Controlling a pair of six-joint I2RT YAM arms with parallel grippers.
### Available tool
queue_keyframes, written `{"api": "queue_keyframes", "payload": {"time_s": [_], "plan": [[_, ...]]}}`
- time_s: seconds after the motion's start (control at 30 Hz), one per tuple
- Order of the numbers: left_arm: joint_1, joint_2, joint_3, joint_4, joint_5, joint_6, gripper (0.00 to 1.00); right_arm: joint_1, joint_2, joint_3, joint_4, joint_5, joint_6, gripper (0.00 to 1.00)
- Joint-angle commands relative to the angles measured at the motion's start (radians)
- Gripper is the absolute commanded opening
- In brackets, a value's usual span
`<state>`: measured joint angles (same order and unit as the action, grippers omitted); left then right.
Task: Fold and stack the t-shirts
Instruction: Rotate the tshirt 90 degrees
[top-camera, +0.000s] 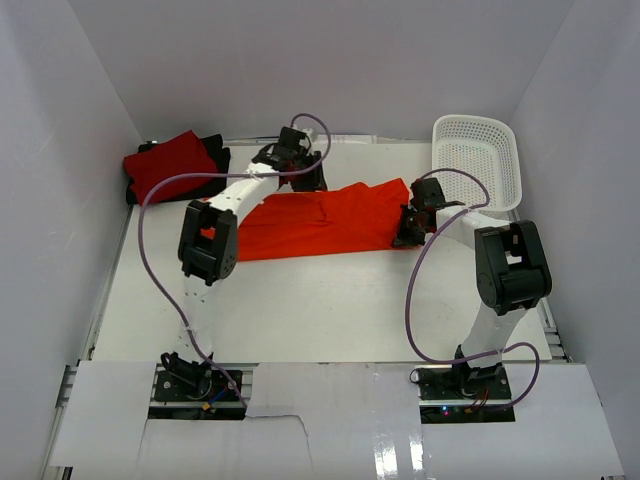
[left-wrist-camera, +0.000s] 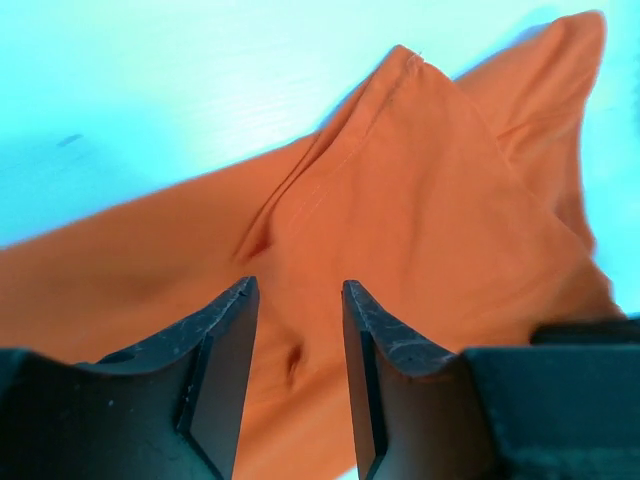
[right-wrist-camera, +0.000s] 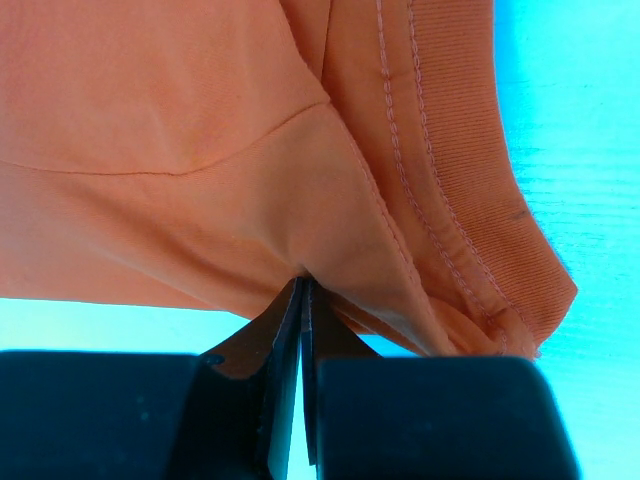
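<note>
The right gripper (right-wrist-camera: 302, 292) is pinched shut on a thin fold of the soft bright orange t-shirt (right-wrist-camera: 150, 150), by its stitched ribbed band. A hard pull could slip the fold loose. The left gripper (left-wrist-camera: 297, 292) hangs with its fingers apart over the cloth. Only the top view shows the shirt lying rumpled across the middle of the white table (top-camera: 300, 310).

Light: bright, even and diffuse, coming from overhead.
Shadows: faint and soft-edged on the tabletop (top-camera: 330, 300).
Glare: a sheen on the white cover (top-camera: 400, 450) along the tabletop's near edge.
Colour: both wrist views tint the tabletop cyan.
Focus: the left wrist view is soft in places, with the fingers (left-wrist-camera: 215, 380) clear. The right wrist view shows the orange t-shirt (right-wrist-camera: 200, 150) stitching crisply.
</note>
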<state>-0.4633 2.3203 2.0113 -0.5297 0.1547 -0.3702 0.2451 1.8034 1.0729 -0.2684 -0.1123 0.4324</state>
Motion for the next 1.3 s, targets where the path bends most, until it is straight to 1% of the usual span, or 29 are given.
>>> {"api": "queue_keyframes", "payload": {"time_s": [0.0, 0.03, 0.07, 0.1, 0.13, 0.17, 0.2, 0.23, 0.27, 0.3, 0.43, 0.57, 0.63, 0.77, 0.87, 0.9, 0.97, 1.27], "plan": [[0.139, -0.235, -0.132, 0.057, 0.095, -0.053, 0.5, -0.007, 0.014, 0.007, -0.054, 0.043, -0.034, 0.08], [0.219, -0.252, -0.231, 0.078, 0.12, -0.077, 0.5, -0.007, 0.014, 0.007, -0.054, 0.042, -0.034, 0.08], [0.256, -0.271, -0.268, 0.091, 0.138, -0.085, 0.5, -0.007, 0.014, 0.007, -0.054, 0.037, -0.034, 0.08], [0.317, -0.275, -0.295, 0.091, 0.149, -0.084, 0.46, -0.009, 0.014, 0.007, -0.054, 0.034, -0.034, 0.08], [0.34, -0.28, -0.337, 0.089, 0.141, -0.073, 0.4, -0.009, 0.011, 0.006, -0.055, 0.034, -0.034, 0.08], [0.359, -0.283, -0.353, 0.091, 0.126, -0.062, 0.31, -0.007, 0.01, 0.002, -0.054, 0.036, -0.034, 0.08], [0.383, -0.286, -0.364, 0.085, 0.079, -0.049, 0.13, -0.009, 0.005, 0.002, -0.054, 0.037, -0.034, 0.08], [0.39, -0.285, -0.364, 0.077, 0.047, -0.038, 0.05, -0.009, 0.002, 0.002, -0.055, 0.037, -0.035, 0.08], [0.393, -0.28, -0.35, 0.057, 0.022, -0.015, 0.0, -0.009, 0.002, 0.004, -0.055, 0.036, -0.035, 0.08], [0.394, -0.266, -0.335, 0.047, -0.028, -0.006, 0.0, -0.009, -0.001, 0.004, -0.057, 0.034, -0.035, 0.08], [0.396, -0.214, -0.243, 0.004, -0.109, 0.02, 0.0, -0.009, -0.004, 0.004, -0.055, 0.025, -0.034, 0.08], [0.396, -0.15, -0.185, -0.03, -0.109, 0.022, 0.0, -0.009, -0.006, 0.002, -0.06, 0.026, -0.035, 0.08], [0.396, -0.125, -0.178, -0.038, -0.103, 0.019, 0.0, -0.009, -0.003, 0.004, -0.057, 0.022, -0.038, 0.08], [0.396, -0.085, -0.134, -0.072, -0.127, 0.016, 0.0, -0.009, 0.002, 0.009, -0.057, 0.028, -0.041, 0.08], [0.396, -0.073, -0.131, -0.085, -0.139, 0.011, 0.0, -0.01, 0.007, 0.015, -0.058, 0.03, -0.04, 0.08], [0.397, -0.07, -0.131, -0.087, -0.173, 0.013, 0.0, -0.01, 0.007, 0.016, -0.06, 0.028, -0.04, 0.08], [0.403, -0.062, -0.129, -0.095, -0.191, 0.008, 0.0, -0.012, 0.008, 0.018, -0.06, 0.026, -0.04, 0.08], [0.43, -0.044, -0.146, -0.115, -0.21, -0.01, 0.0, -0.023, 0.014, 0.019, -0.063, 0.026, -0.044, 0.08]]}}
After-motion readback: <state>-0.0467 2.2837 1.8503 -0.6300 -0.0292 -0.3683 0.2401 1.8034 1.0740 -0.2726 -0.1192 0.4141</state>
